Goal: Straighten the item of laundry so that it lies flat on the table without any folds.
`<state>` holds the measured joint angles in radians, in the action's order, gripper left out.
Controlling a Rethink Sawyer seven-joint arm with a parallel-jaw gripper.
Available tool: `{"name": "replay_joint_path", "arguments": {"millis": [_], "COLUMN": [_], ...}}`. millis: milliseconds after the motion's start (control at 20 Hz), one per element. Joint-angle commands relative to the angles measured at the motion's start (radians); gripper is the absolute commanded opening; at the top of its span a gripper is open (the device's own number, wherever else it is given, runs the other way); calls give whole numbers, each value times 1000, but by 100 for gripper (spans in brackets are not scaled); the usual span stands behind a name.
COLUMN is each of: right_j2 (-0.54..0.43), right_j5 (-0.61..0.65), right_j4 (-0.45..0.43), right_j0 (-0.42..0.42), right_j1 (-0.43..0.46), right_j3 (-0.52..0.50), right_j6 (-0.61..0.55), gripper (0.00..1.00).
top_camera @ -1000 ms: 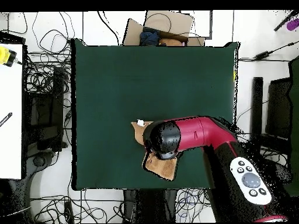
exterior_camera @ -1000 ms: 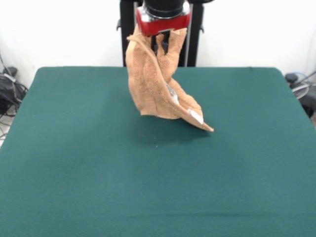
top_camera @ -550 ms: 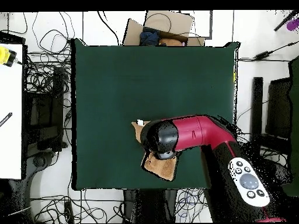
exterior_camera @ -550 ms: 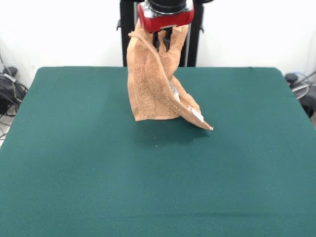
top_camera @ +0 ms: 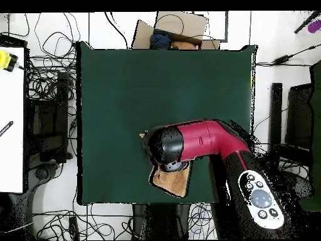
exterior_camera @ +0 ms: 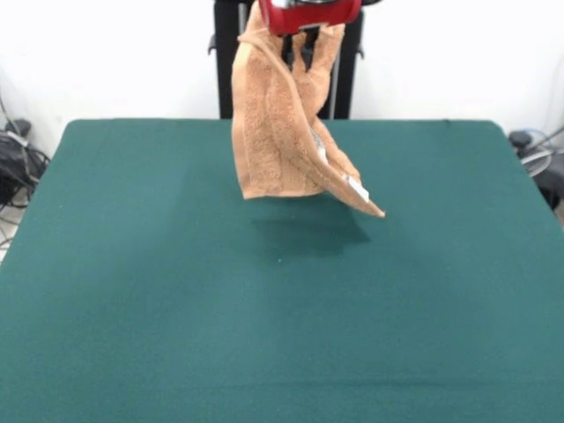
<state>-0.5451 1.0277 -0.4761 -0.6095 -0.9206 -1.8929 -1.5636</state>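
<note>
Front view shows the tool [exterior_camera: 300, 33] at twelve o'clock of the frame, closed on the top of the towel [exterior_camera: 286, 132], which hangs bunched and folded lengthwise. Its lower edge floats clear of the counter [exterior_camera: 132, 291], with a shadow on the green cloth below, and one corner with a small white tag [exterior_camera: 354, 187] juts toward four o'clock. In the overhead view the red arm [top_camera: 207, 141] covers most of the towel; only a tan patch [top_camera: 170, 182] shows at about six o'clock of the arm's round head, near the counter's bottom edge.

The risks, as a judgement: the cloth is gripped in a gathered bunch, so lowering it straight down would likely pile it back into a heap with the folds intact. Releasing from this height could let it land crumpled. Since it hangs near the counter's edge on the robot's side, a drag in the wrong direction might pull part of it off the surface. A thin pinch of terry cloth could also slip out early.

No container figures in the task, and none sits on the counter.
</note>
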Motion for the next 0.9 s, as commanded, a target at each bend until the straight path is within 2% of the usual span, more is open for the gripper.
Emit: {"name": "replay_joint_path", "arguments": {"millis": [50, 350, 900], "right_j2": [42, 44, 41], "right_j5": [20, -91, -172], "right_j4": [19, -11, -33], "right_j0": [33, 48, 49], "right_j1": [14, 143, 134], "right_j3": [28, 65, 38], "right_j6": [-91, -113, -96], "gripper": [0, 0, 0]}}
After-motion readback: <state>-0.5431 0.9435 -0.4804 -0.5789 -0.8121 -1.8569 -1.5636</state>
